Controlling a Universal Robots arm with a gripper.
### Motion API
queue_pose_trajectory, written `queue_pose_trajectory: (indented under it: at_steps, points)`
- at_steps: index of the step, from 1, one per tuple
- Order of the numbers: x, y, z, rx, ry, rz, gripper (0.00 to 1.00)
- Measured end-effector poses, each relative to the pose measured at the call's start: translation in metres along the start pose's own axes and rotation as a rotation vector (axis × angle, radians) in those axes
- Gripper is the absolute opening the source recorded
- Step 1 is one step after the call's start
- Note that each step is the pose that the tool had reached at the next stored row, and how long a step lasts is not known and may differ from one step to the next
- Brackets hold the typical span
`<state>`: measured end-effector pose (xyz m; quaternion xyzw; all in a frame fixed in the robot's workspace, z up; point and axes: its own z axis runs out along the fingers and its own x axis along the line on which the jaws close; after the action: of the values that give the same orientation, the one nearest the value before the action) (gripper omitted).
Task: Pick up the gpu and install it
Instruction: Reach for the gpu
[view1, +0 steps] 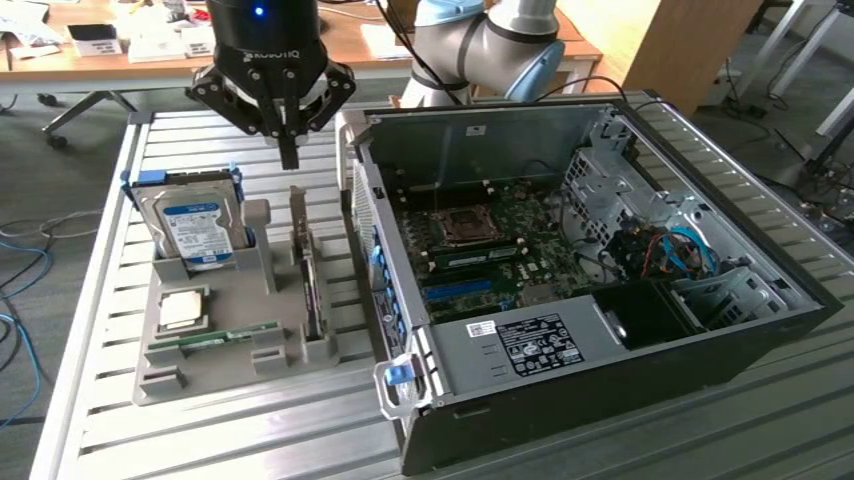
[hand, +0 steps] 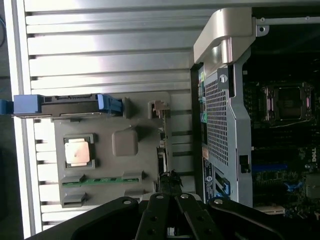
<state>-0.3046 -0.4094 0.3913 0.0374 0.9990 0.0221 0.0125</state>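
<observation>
slatted metal table: gpu on edge in grey fixture. gripper above, jaws together, empty. likely light, stiff, fragile; pinch bare top edge.

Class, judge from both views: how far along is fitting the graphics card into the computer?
Done: nothing yet; the graphics card stands upright in the grey holder beside the open computer case. In hand: the tool hangs shut above the card, not touching it. Left: both picking it up and fitting it into the case.
</observation>
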Motion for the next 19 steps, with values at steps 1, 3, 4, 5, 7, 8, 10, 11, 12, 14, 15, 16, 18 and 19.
queue_pose_trajectory:
  at_steps: [1,3,4,5,7,8,10,11,12,14,15,16,18,19]
  points:
    - [0.0000,-0.0005,0.0000,0.0000,0.0001,0.000,0.11]
    - [-0.0001,-0.0012,-0.0001,0.0000,0.0000,0.000,0.11]
    - [-0.0001,-0.0015,-0.0001,0.0000,0.0000,0.000,0.11]
    - [-0.0001,-0.0017,-0.0001,0.0000,0.0000,0.000,0.11]
    - [-0.0002,-0.0023,-0.0001,0.0000,-0.0001,0.000,0.11]
    - [-0.0002,-0.0025,-0.0001,-0.0001,-0.0001,0.000,0.11]
    - [-0.0002,-0.0029,-0.0001,0.0000,0.0000,0.000,0.11]
    - [-0.0003,-0.0033,-0.0002,0.0000,0.0000,0.000,0.11]
    - [-0.0003,-0.0038,-0.0002,0.0000,0.0000,0.000,0.11]
    - [-0.0004,-0.0050,-0.0002,0.0000,0.0000,0.000,0.11]
    - [-0.0005,-0.0056,-0.0003,0.0000,0.0000,0.000,0.11]
    - [-0.0005,-0.0061,-0.0003,0.0000,0.0000,0.000,0.11]
    - [-0.0006,-0.0074,-0.0003,0.0000,0.0000,0.000,0.11]
    - [-0.0006,-0.0081,-0.0003,0.0000,-0.0001,0.000,0.11]
